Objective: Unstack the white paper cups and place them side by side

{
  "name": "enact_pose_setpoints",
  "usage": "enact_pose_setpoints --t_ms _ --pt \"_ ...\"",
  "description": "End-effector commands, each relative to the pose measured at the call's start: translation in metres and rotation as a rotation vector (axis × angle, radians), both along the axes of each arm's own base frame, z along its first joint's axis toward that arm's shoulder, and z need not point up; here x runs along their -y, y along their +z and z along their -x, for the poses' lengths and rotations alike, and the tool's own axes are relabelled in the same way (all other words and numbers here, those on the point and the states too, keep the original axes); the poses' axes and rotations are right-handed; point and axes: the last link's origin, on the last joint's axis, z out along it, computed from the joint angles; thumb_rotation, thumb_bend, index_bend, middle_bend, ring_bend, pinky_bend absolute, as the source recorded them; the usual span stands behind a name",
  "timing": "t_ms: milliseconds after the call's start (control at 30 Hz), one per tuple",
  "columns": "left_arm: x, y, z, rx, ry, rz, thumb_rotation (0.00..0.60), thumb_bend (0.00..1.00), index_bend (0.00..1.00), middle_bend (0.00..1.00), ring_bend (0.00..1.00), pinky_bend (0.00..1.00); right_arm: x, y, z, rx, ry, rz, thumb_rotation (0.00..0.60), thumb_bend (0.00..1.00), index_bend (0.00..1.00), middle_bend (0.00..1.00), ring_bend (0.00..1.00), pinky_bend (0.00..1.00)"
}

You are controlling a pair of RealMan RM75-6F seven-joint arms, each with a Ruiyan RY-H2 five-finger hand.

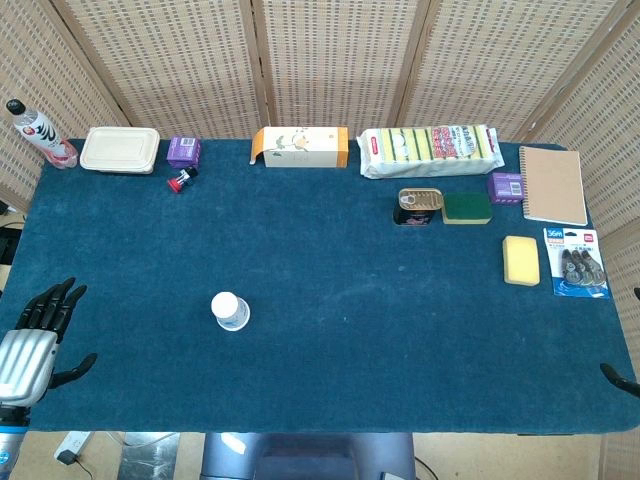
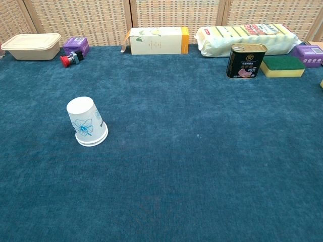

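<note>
The white paper cups (image 1: 229,311) stand stacked upside down on the blue table, left of centre; the chest view shows the stack (image 2: 87,121) with a blue flower print. My left hand (image 1: 36,331) hovers at the table's left front edge, well left of the cups, fingers spread and holding nothing. Of my right hand only a dark tip (image 1: 620,379) shows at the right edge of the head view, so its state is unclear. Neither hand appears in the chest view.
Along the back stand a bottle (image 1: 38,135), a food container (image 1: 120,150), a purple box (image 1: 183,151), a tea box (image 1: 300,146) and a sponge pack (image 1: 430,150). A tin can (image 1: 419,206), sponges (image 1: 521,260), a notebook (image 1: 552,185) and a tape pack (image 1: 577,262) lie at the right.
</note>
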Motion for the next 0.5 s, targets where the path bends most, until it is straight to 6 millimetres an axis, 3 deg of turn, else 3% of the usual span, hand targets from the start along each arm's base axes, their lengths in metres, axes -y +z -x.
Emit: enact_pose_setpoints --t_ms 33,300,433,500 --pt "0.002 -0.001 -0.001 -0.007 -0.009 -0.001 0.600 0.19 0.00 0.00 0.00 0.08 -0.001 -0.001 -0.001 0.004 0.007 -0.014 0.600 0.00 0.07 0.00 0.00 0.00" --pt "-0.002 -0.004 -0.008 0.005 -0.030 0.026 0.600 0.19 0.00 0.00 0.00 0.08 0.000 0.001 -0.001 0.040 0.019 -0.004 0.600 0.00 0.07 0.00 0.00 0.00" --pt "-0.019 -0.009 -0.023 -0.020 -0.072 0.094 0.600 0.19 0.00 0.00 0.00 0.08 0.001 0.000 0.000 0.058 0.019 -0.007 0.600 0.00 0.07 0.00 0.00 0.00" --pt "-0.037 -0.016 -0.038 -0.038 -0.089 0.175 0.600 0.19 0.00 0.00 0.00 0.08 0.001 0.000 -0.002 0.073 0.032 -0.006 0.600 0.00 0.08 0.00 0.00 0.00"
